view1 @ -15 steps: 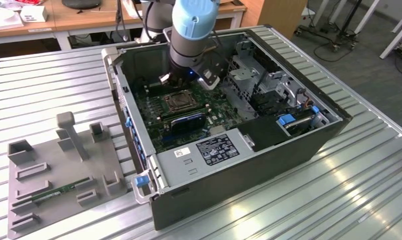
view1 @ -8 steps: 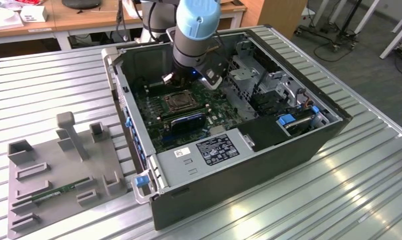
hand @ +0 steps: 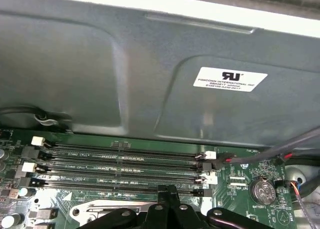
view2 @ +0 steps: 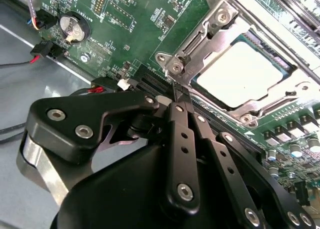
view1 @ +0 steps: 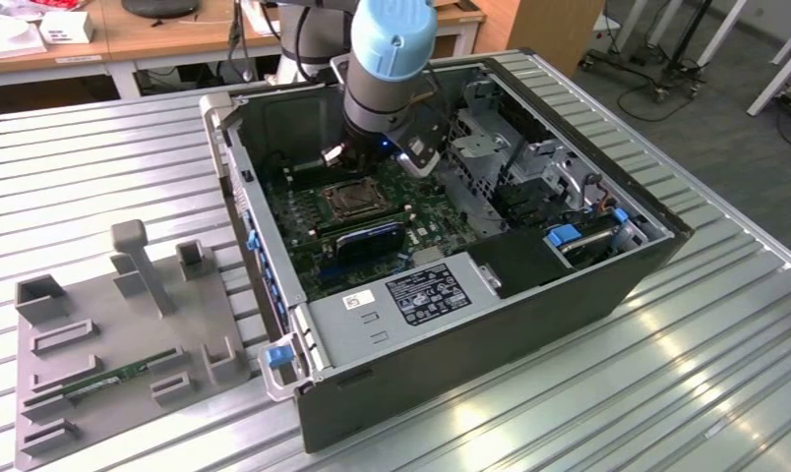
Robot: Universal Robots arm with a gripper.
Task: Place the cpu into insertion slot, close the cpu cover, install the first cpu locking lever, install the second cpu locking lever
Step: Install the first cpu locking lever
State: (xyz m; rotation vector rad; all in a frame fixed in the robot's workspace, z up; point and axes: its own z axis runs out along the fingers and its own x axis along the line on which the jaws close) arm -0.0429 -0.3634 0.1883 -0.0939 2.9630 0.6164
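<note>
The cpu (view2: 240,74), a pale square chip, lies in the insertion slot (view1: 352,200) on the green motherboard. The silver cpu cover (view2: 220,31) lies flat over it, and the chip shows through the cover's window. My gripper (view2: 178,91) is shut with nothing between its black fingers. Its tips hang just off one corner of the cover, by a screw (view2: 174,68). In the exterior view the gripper (view1: 356,162) is inside the computer case at the socket's far edge. In the first wrist view the fingertips (hand: 167,190) point at the long black memory slots (hand: 120,164).
The open case (view1: 606,285) has walls close around the arm; one grey wall (hand: 150,74) rises just behind the memory slots. A coin battery (view2: 75,26) and loose cables (view2: 42,51) lie near the gripper. A grey fixture (view1: 120,344) holding a green memory stick (view1: 113,379) stands outside.
</note>
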